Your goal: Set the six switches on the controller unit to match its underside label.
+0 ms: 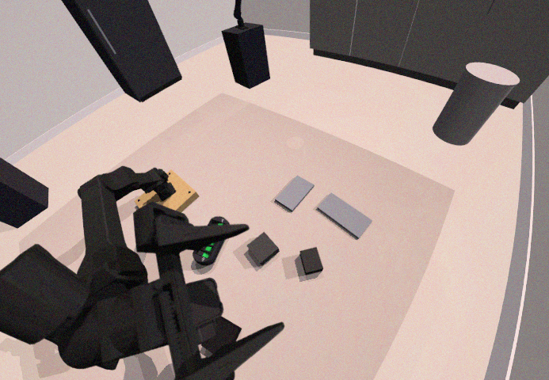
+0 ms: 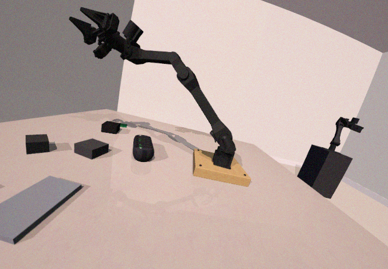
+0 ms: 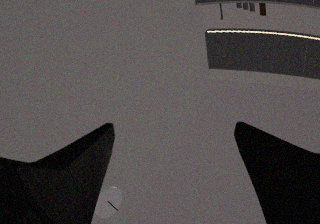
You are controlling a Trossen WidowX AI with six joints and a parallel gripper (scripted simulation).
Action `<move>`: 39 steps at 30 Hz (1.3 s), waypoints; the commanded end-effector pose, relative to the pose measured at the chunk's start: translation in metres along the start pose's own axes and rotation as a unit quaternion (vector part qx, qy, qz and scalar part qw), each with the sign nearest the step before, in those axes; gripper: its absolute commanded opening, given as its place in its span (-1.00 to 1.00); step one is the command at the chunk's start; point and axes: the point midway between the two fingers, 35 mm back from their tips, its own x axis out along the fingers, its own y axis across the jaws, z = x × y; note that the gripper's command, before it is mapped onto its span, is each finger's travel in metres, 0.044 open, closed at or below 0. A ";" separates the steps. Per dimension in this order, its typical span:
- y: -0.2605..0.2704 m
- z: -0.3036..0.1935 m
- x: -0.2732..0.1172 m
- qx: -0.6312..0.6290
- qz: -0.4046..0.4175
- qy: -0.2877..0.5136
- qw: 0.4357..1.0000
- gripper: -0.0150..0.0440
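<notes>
The dark controller unit is a long rounded body resting on the bench, switches upward. Bright green patches show along its top, but the numbers and individual switch settings are too small to read. Part of it is behind a finger in the top view. Its underside label is hidden. My gripper is open and empty, raised high above the bench and well apart from the unit. The wrist view shows only the wall and room fittings between and beyond the fingers, not the unit.
Dark blocks stand beside the unit, one more with a green part behind it. Flat grey plates lie farther off. The arm stands on a wooden base near the unit.
</notes>
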 end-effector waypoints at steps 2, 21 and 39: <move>0.000 0.000 0.000 0.000 0.000 0.000 1.000 0.69; 0.067 0.157 -0.001 0.878 0.296 0.168 0.337 -0.49; -0.003 0.299 -0.082 0.672 0.414 0.490 -0.370 -0.49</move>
